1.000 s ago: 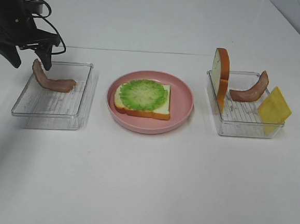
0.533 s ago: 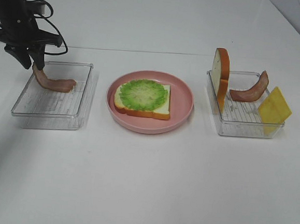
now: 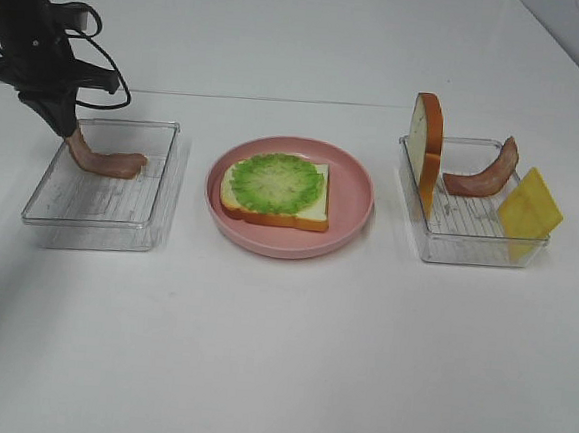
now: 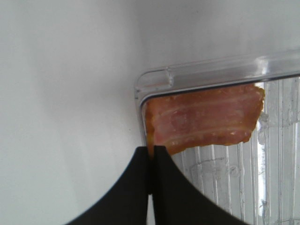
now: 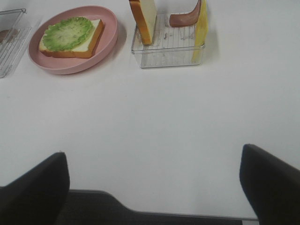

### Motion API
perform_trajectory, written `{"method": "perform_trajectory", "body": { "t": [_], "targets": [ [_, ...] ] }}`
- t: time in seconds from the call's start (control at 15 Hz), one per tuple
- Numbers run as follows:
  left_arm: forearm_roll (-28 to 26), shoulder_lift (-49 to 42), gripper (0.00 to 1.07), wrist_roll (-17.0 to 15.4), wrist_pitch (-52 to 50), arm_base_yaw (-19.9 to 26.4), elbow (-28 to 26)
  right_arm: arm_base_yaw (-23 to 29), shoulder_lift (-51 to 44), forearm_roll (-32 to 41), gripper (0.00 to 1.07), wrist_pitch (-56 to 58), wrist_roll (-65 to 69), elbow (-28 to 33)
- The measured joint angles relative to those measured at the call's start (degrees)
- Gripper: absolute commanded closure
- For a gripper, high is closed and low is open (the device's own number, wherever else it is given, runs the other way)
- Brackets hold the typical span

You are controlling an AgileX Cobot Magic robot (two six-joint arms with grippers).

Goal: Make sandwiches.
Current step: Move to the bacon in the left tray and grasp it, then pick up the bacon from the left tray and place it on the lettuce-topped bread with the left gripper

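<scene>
A white bread slice topped with a green lettuce leaf (image 3: pixel 275 183) lies on the round pink plate (image 3: pixel 356 197) at the table's middle. In the left clear tray (image 3: pixel 99 212) lies a bacon strip (image 3: pixel 108 162). My left gripper (image 3: pixel 64 124) is shut on its raised far end. The left wrist view shows the fingers (image 4: pixel 136 187) pressed together on the corner of the bacon strip (image 4: pixel 206 119). The right tray (image 3: pixel 468 246) holds an upright bread slice (image 3: pixel 427 152), a second bacon strip (image 3: pixel 483 174) and a yellow cheese square (image 3: pixel 529 207). My right gripper (image 5: pixel 152 152) is open, back over the table's near side.
The left arm and its cable (image 3: pixel 100 71) stand behind the left tray. The white table (image 3: pixel 278 356) runs from the trays to the front edge. In the right wrist view the plate (image 5: pixel 70 65) and the right tray (image 5: pixel 168 54) lie far ahead.
My left gripper has come down onto the raised end of the bacon strip in the left tray and closed on it. The right gripper has not moved.
</scene>
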Motion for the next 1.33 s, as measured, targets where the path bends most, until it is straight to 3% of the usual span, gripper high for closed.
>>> {"method": "perform_trajectory", "body": {
  "t": [0.33,0.93,1.33],
  "targets": [
    [0.2,0.0,1.07,-0.3,0.1,-0.8,-4.0,0.0,0.0,0.1,0.14,0.0,0.0,0.0],
    [-0.2,-7.3,1.07,-2.8,0.2,-3.9,-4.3,0.0,0.0,0.1,0.14,0.0,0.0,0.0],
    [-6.0,-12.1,1.07,-2.9,0.2,-10.9,-4.4,0.0,0.0,0.1,0.14,0.0,0.0,0.0]
  ]
}}
